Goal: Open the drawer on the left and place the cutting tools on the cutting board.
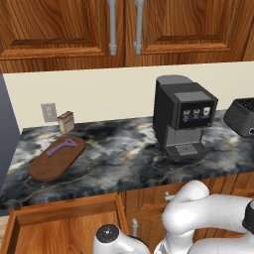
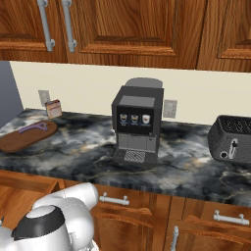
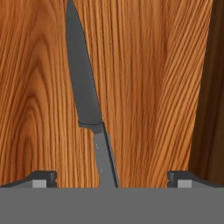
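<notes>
Open two-finger gripper straddles the slender grey knife on the reddish-brown wooden drawer floor, positioned for grasping; purple forked tool already rests on the dark oblong cutting board.

The drawer floor carries a grey knife, its handle running down midway between the two wide-apart fingertips, blade pointing away from them. Up on the marble counter, well beyond the fingers, rest the cutting board, a small tan box, a coffee machine and a toaster.
</notes>
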